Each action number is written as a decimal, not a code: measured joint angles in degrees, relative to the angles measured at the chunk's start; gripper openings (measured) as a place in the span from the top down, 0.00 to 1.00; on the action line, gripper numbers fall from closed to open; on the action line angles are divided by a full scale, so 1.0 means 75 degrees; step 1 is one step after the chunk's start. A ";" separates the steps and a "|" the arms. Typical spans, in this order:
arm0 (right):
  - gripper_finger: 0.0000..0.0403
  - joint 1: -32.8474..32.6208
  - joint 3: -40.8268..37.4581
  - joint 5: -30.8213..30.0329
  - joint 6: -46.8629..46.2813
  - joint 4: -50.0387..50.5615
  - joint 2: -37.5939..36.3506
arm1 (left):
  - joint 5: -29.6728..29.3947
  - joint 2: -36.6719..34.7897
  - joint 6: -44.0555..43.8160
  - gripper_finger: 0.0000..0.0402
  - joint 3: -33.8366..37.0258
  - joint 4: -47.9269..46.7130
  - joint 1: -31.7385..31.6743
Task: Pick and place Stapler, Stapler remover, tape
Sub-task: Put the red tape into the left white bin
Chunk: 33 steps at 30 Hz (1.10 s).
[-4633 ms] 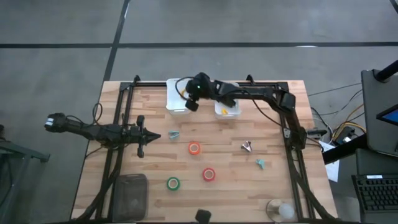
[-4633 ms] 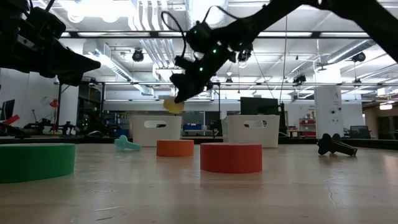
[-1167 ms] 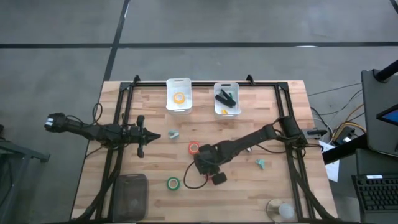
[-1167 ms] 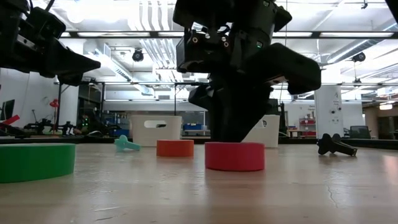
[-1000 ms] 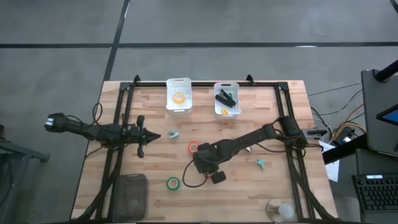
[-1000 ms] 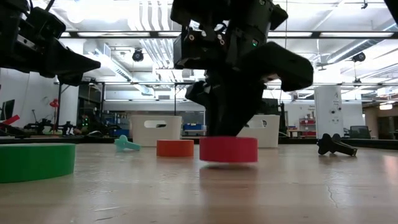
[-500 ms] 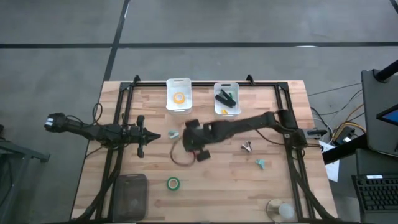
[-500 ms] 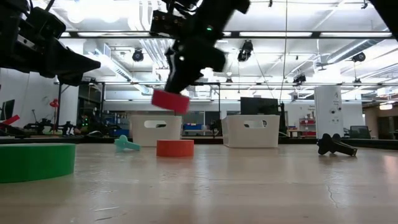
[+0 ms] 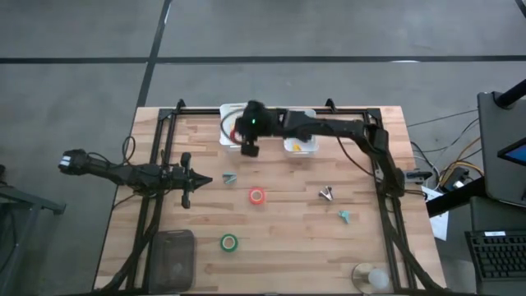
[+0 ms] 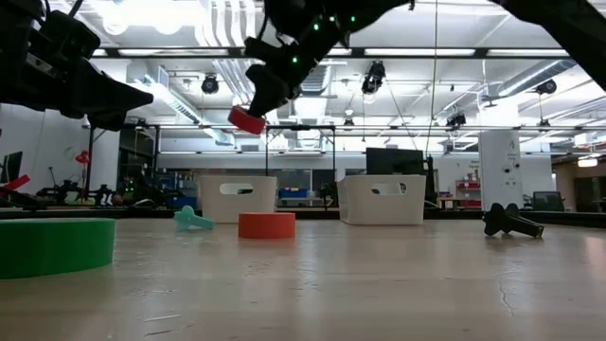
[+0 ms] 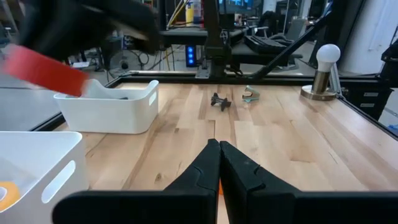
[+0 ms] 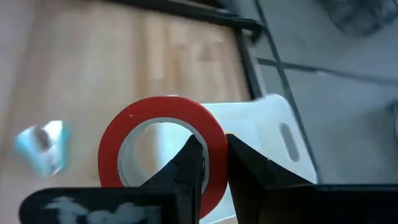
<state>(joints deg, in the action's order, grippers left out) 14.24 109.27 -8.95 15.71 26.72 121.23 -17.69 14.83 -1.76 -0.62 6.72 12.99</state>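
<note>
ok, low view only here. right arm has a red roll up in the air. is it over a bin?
Observer: Roughly. From above, the right claw hangs over the front corner of the left white bin.
Operator: grip solid?
Observer: Looks so. In the right wrist view the wall of the red tape roll is pinched between the fingers, one inside the ring and one outside.
Operator: left arm in the way?
Observer: No. The left claw is shut and is held up at the table's left side, well apart from that bin.
</note>
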 joint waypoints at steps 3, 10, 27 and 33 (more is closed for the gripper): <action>0.87 0.0446 -0.0025 0.0078 -0.0632 -0.0357 0.0009 | 0.0001 0.0000 0.0000 0.97 0.0002 0.0000 -0.0002; 0.87 0.1161 -0.0026 0.0807 -0.1373 -0.0935 0.0245 | 0.0003 0.0000 0.0000 0.97 0.0002 -0.0001 0.0000; 0.85 0.1305 -0.0026 0.0858 -0.1642 -0.1014 0.1294 | 0.0000 0.0000 0.0000 0.97 0.0002 -0.0041 -0.0003; 0.84 0.1311 -0.0026 0.0852 -0.1643 -0.1021 0.1472 | 0.0001 0.0000 0.0000 0.97 0.0002 -0.0044 0.0000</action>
<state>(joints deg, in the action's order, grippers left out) 24.07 109.08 -2.56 3.39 19.06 132.27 -17.68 14.83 -1.76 -0.60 6.39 12.99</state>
